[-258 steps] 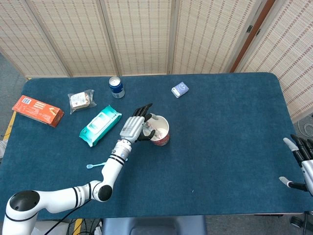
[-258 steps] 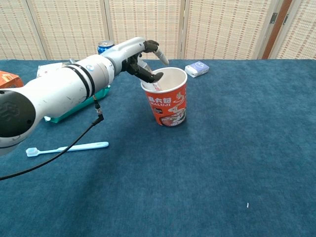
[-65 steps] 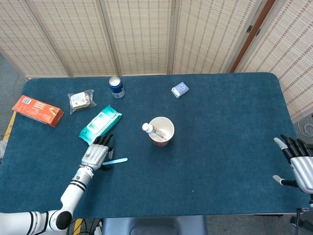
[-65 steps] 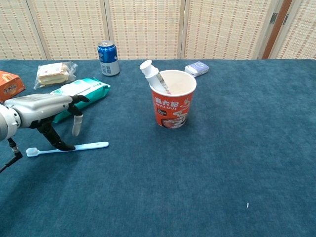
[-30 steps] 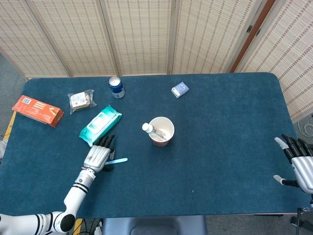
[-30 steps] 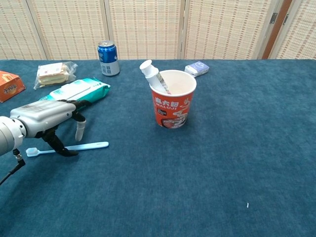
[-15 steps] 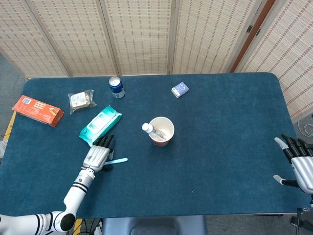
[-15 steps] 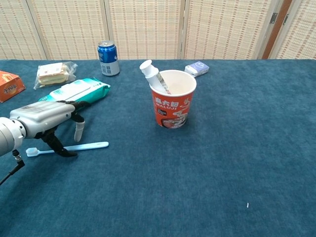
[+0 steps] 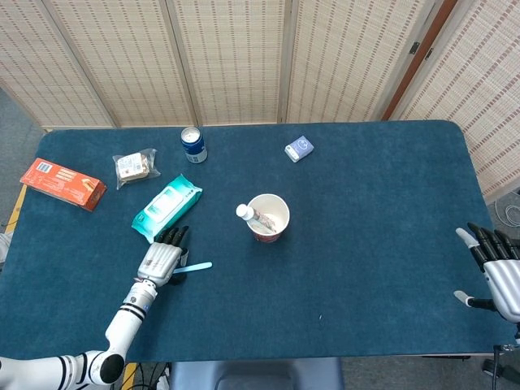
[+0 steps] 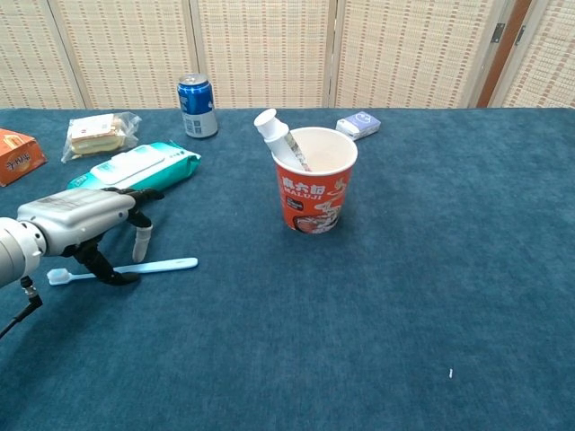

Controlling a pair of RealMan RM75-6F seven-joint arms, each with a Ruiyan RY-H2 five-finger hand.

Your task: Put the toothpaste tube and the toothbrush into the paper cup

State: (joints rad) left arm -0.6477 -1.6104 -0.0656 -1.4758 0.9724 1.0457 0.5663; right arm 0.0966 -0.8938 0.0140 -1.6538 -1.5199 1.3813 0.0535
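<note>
The red and white paper cup (image 9: pixel 269 218) (image 10: pixel 314 190) stands mid-table. The toothpaste tube (image 10: pixel 280 135) leans inside it, its white cap (image 9: pixel 242 211) over the left rim. A light blue toothbrush (image 10: pixel 157 265) (image 9: pixel 196 266) lies flat on the cloth, left of the cup. My left hand (image 9: pixel 162 260) (image 10: pixel 83 221) is arched over its head end. The thumb touches the cloth in front of the handle and the other fingers (image 10: pixel 142 239) hang behind it, not closed on the brush. At the table's right edge my right hand (image 9: pixel 500 272) holds nothing, fingers spread.
A teal wipes pack (image 9: pixel 166 207) (image 10: pixel 139 164) lies just behind my left hand. Further back are a blue can (image 9: pixel 193 145) (image 10: pixel 195 105), a bagged snack (image 9: pixel 135 166) (image 10: pixel 97 133), an orange box (image 9: pixel 62 184) (image 10: pixel 18 154) and a small blue box (image 9: pixel 299 149) (image 10: pixel 358 125).
Since 8.6 s ago my left hand left the cup, with the tube now standing in it, and came over the toothbrush. In the last second it sank slightly; the brush stayed put.
</note>
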